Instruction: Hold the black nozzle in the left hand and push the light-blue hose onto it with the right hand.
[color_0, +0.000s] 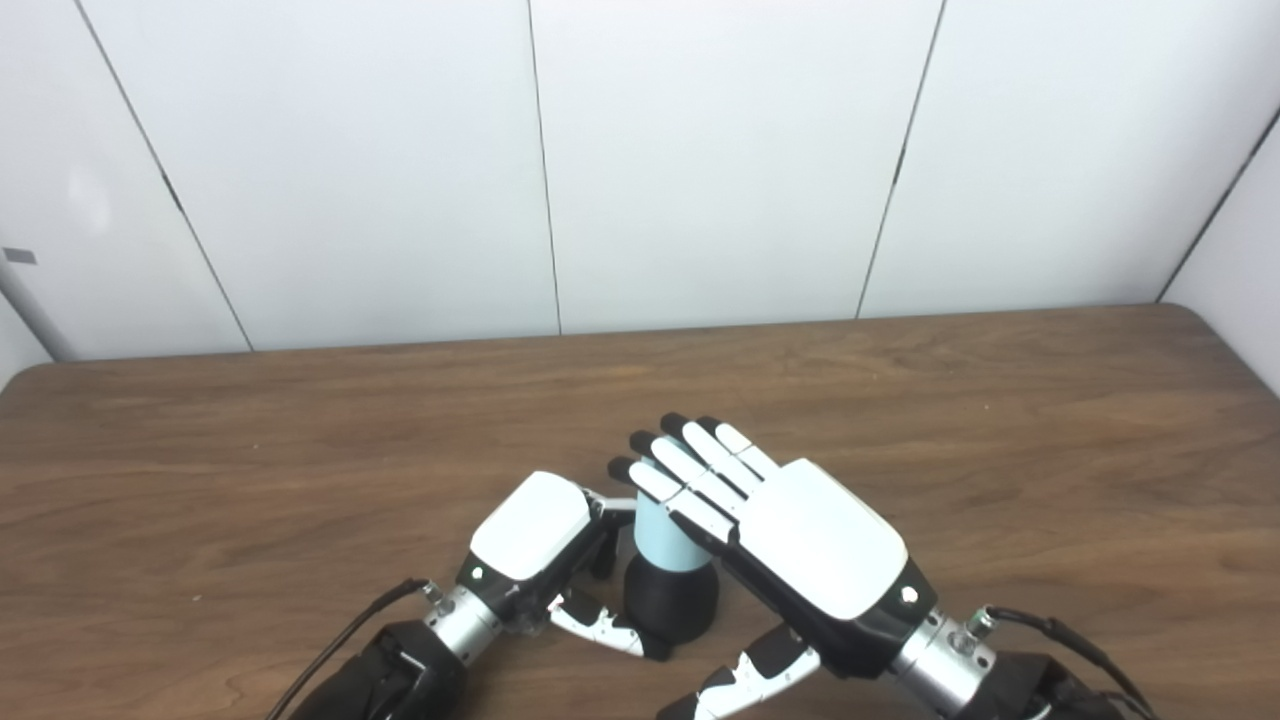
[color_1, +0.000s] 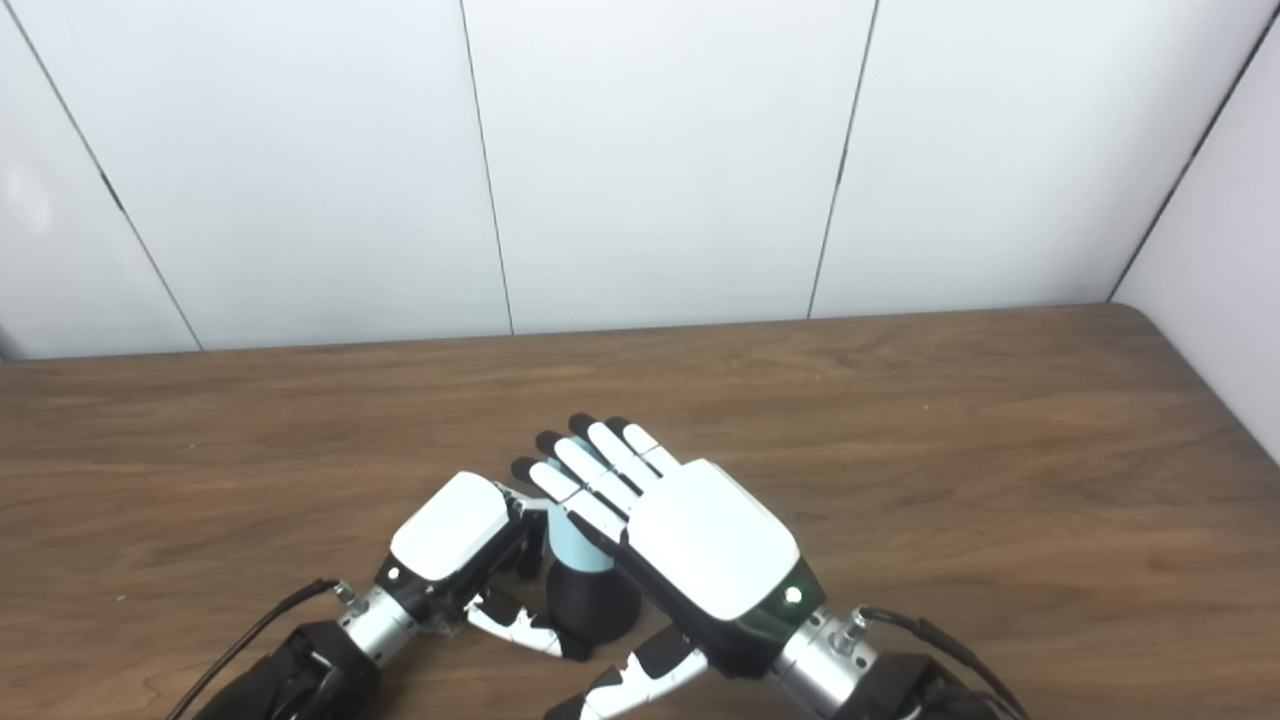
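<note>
Here, light-blue hose atop black nozzle, between curled, gripping left robot hand and flat, open right robot hand.

A: Both head cams look down and forward over the brown wooden table, facing the white panelled wall. Close range.

B: Overlap?

A: Nearly full. Right eye sits slightly to the right, so everything shifts left. Both arms enter at the bottom edge.
</note>
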